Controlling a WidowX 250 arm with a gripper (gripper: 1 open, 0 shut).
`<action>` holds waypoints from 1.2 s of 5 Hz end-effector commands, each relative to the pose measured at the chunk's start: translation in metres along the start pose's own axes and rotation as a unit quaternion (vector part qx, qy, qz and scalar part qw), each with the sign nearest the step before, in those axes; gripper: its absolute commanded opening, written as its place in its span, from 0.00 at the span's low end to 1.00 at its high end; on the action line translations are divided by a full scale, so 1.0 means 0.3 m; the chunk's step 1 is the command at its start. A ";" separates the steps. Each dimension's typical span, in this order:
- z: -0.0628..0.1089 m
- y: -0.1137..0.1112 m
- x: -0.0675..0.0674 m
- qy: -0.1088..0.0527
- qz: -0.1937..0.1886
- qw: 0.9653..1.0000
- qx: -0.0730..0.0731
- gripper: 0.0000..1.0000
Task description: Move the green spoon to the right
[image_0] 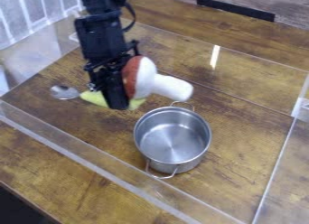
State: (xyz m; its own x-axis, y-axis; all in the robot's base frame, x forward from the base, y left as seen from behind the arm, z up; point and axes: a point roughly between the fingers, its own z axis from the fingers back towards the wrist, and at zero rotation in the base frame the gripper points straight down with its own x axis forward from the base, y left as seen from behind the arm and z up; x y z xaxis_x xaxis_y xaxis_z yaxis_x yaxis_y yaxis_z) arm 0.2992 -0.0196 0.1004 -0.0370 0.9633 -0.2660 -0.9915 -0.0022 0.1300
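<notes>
The green spoon is held left of centre above the wooden table, its silver bowl pointing left and its yellow-green handle running under my gripper. The gripper comes straight down from above, and its dark fingers are shut on the handle. A mushroom-like toy with a red cap and a white stem leans against the gripper's right side, stem pointing right. Part of the spoon's handle is hidden behind the fingers.
A round steel pot stands upright just right of and in front of the gripper. Clear acrylic walls fence the table at front and sides. A white strip lies further back.
</notes>
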 end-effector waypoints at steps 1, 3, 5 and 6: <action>0.070 0.005 -0.093 -0.007 -0.048 0.998 -0.038 0.00; 0.057 0.008 -0.174 -0.020 -0.092 0.995 -0.032 0.00; 0.164 0.032 -0.176 -0.038 -0.133 0.990 -0.027 0.00; 0.173 0.042 -0.175 -0.038 -0.145 0.988 -0.025 0.00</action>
State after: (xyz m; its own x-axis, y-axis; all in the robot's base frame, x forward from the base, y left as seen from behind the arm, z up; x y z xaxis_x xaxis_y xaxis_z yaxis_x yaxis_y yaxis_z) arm 0.2944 -0.0577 0.1342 0.2382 0.9437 -0.2297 -0.9562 0.2693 0.1147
